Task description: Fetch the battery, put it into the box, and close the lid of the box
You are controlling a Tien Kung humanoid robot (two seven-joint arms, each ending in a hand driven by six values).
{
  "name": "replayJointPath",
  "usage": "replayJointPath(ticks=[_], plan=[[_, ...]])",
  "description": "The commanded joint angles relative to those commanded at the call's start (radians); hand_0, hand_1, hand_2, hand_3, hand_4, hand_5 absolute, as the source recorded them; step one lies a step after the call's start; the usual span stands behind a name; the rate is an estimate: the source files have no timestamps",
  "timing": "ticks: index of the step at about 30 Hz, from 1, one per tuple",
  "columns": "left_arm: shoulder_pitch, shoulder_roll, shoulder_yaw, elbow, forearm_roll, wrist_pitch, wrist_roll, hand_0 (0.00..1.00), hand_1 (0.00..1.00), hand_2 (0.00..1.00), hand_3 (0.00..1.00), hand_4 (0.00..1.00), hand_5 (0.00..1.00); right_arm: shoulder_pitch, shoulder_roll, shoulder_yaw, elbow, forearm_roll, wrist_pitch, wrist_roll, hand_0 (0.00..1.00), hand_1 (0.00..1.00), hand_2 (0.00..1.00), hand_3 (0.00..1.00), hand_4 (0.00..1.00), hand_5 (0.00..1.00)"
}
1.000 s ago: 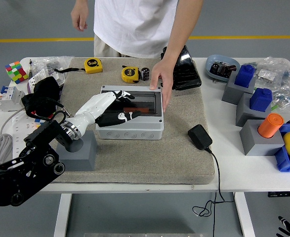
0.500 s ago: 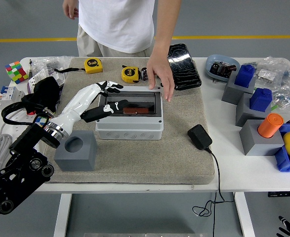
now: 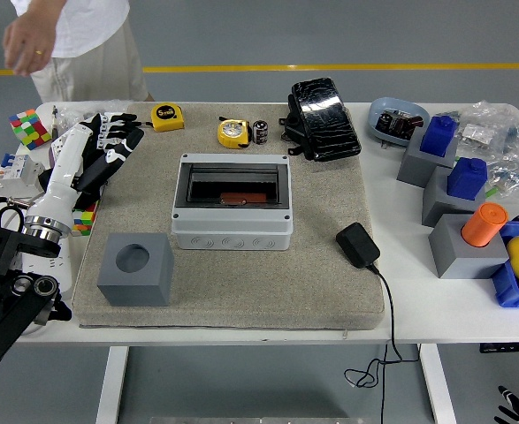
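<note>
At the far left I see my left hand (image 3: 109, 141) raised over the mat's left edge, fingers loosely spread, gripping nothing. Up and left of it a person's hand (image 3: 27, 44) hangs above the tabletop (image 3: 400, 300). Below and just right of my hand sits a grey block (image 3: 135, 269). Well to its right stands the box (image 3: 232, 201), its dark lid down. Beyond that box, further right of my hand, the battery (image 3: 260, 132) stands beside a yellow tape measure (image 3: 232, 132).
</note>
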Motion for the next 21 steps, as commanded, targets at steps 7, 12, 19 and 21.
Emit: replayJointPath(ticks=[7, 12, 19, 21], plan=[[0.003, -0.007, -0.035, 0.026, -0.049, 0.006, -0.011, 0.45, 0.612, 0.629, 0.689, 0.998, 0.812, 0.002, 0.0, -0.008, 0.0, 0.007, 0.0, 0.001, 0.624, 0.684, 0.667, 0.548, 0.916, 0.486], [0.008, -0.016, -0.056, 0.027, -0.054, -0.001, 0.008, 0.447, 0.609, 0.626, 0.687, 0.998, 0.829, 0.005, 0.0, -0.008, 0.0, 0.007, 0.0, -0.001, 0.624, 0.685, 0.667, 0.546, 0.916, 0.486], [0.013, -0.014, -0.068, 0.026, -0.047, -0.014, 0.029, 0.445, 0.608, 0.626, 0.687, 0.998, 0.831, 0.009, -0.001, -0.012, 0.0, 0.012, -0.003, -0.003, 0.624, 0.684, 0.667, 0.549, 0.916, 0.487], [0.014, -0.014, -0.074, 0.026, -0.045, -0.019, 0.037, 0.443, 0.608, 0.627, 0.689, 0.998, 0.85, 0.011, -0.001, -0.015, 0.0, 0.014, -0.004, -0.002, 0.624, 0.684, 0.667, 0.548, 0.916, 0.487]])
